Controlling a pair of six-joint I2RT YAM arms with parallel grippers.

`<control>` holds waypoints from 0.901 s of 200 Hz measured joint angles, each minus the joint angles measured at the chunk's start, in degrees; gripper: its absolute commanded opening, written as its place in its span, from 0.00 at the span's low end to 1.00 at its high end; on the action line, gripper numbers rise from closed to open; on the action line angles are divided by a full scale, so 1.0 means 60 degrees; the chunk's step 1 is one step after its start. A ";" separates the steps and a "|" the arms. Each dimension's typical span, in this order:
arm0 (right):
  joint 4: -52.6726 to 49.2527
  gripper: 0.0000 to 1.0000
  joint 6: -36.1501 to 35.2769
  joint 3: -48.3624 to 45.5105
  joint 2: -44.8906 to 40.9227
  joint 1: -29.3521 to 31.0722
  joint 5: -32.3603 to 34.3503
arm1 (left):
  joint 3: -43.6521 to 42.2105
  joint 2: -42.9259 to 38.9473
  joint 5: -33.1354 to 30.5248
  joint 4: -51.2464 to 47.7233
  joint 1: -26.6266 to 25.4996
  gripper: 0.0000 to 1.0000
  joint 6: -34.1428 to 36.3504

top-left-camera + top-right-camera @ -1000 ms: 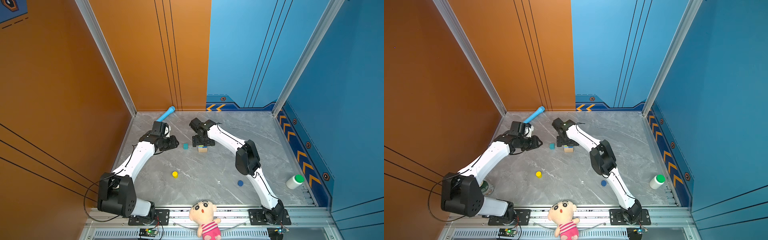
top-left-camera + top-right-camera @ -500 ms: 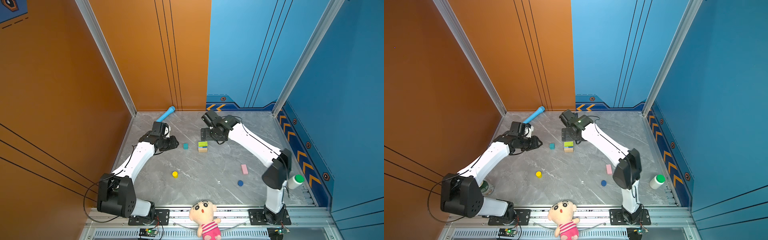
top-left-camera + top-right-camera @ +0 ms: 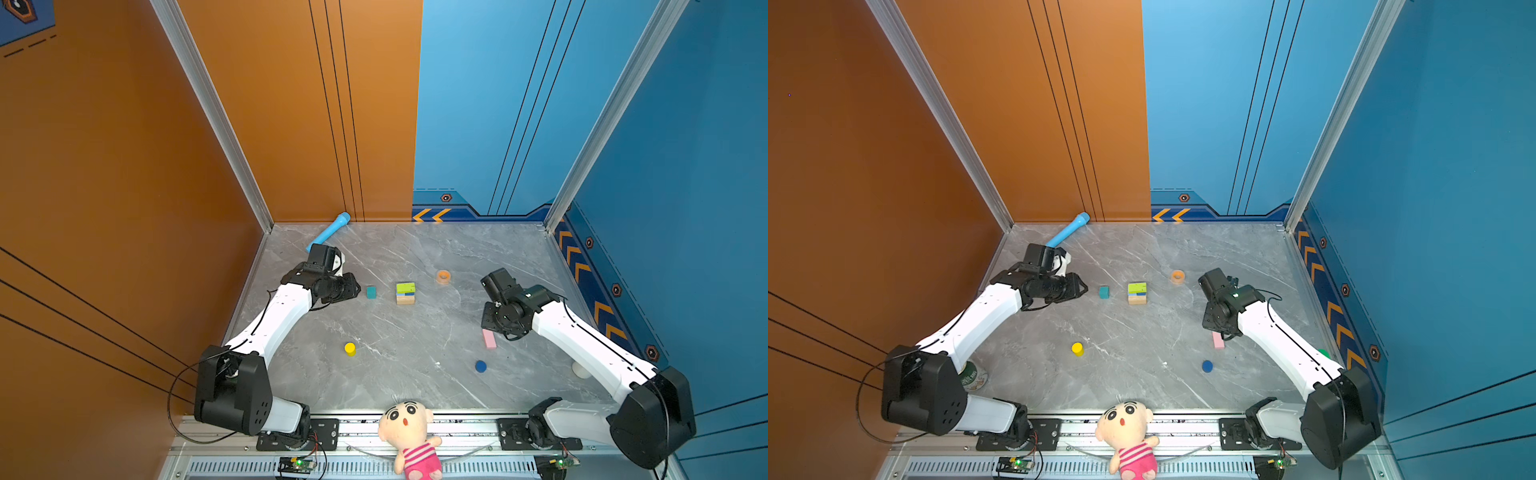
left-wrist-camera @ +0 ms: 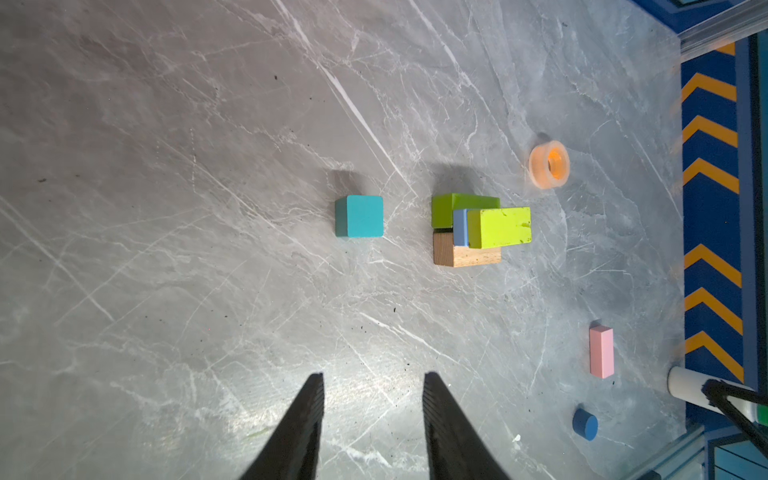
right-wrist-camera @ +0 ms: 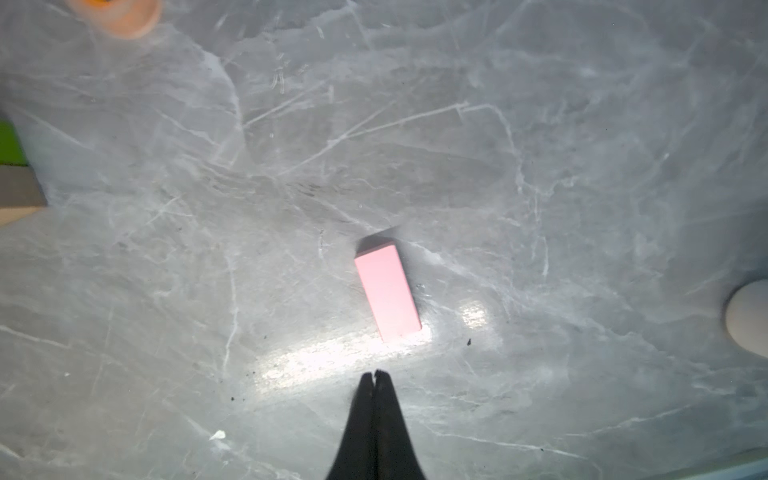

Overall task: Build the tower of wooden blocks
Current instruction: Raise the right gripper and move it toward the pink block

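The tower (image 3: 405, 293) (image 4: 478, 232) stands mid-table: a tan brick and a lime green brick at the bottom, a light blue cube and another lime green brick on top. A teal cube (image 3: 371, 292) (image 4: 359, 216) sits to its left, in front of my left gripper (image 4: 374, 375), which is open and empty. A pink brick (image 3: 489, 338) (image 5: 387, 292) lies flat on the right. My right gripper (image 5: 376, 372) hovers just short of it, shut on nothing. A yellow cylinder (image 3: 350, 348) and a dark blue cylinder (image 3: 481, 366) stand nearer the front.
An orange tape ring (image 3: 443, 276) lies right of the tower. A light-blue toy microphone (image 3: 330, 232) leans at the back wall. A white bottle (image 3: 581, 369) is half hidden behind the right arm, a can (image 3: 971, 376) behind the left arm. A plush doll (image 3: 409, 432) sits at the front rail.
My right arm swung away from the tower to the right side, over the pink brick, and its gripper went from open to shut. The left arm stayed still.
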 measured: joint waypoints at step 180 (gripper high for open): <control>0.2903 0.00 -0.0066 -0.2543 0.1308 -0.1406 -0.1326 | 0.0663 0.0597 -0.0503 -0.0495 -0.0539 0.41 -0.0029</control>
